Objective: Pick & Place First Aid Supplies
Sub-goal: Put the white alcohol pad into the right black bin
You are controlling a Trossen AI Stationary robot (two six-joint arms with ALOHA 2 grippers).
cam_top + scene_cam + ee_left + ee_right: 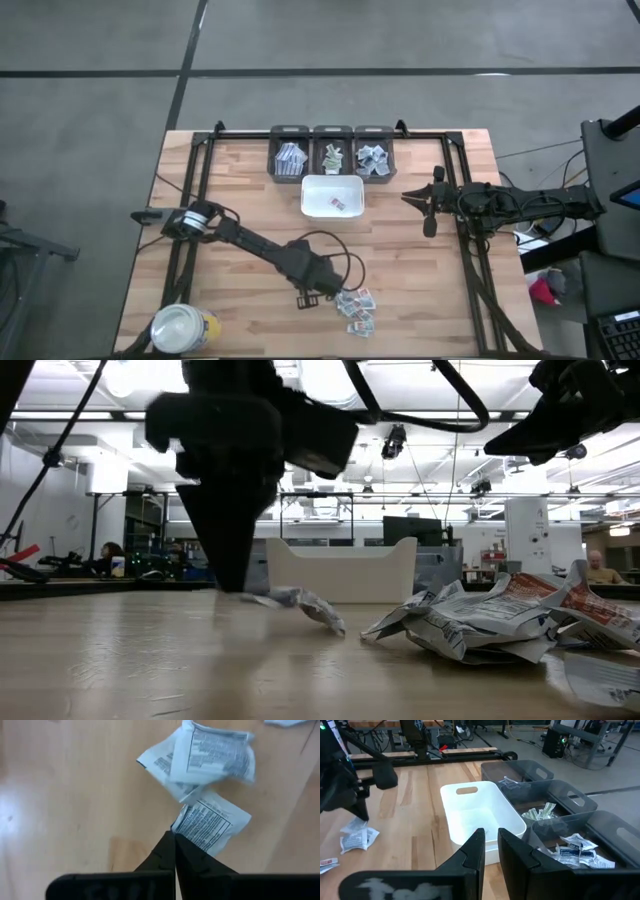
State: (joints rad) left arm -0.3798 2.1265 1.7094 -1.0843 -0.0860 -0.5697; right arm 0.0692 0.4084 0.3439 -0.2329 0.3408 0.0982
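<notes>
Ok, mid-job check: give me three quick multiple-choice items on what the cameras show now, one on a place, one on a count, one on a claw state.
1. Where does the loose pile of packets lie?
A. inside the white tray
B. on the table by the left claw
C. under the right arm

2. How many dark bins stand in a row behind the white tray?
A. two
B. three
C. five

3. What is the left claw doing?
A. shut on the corner of a packet
B. wide open above the tray
C. holding the yellow jar

Answers:
1 B, the high view shows the pile beside that claw's tip.
2 B, three bins side by side.
3 A, its wrist view shows the fingers pinched on a printed packet.
</notes>
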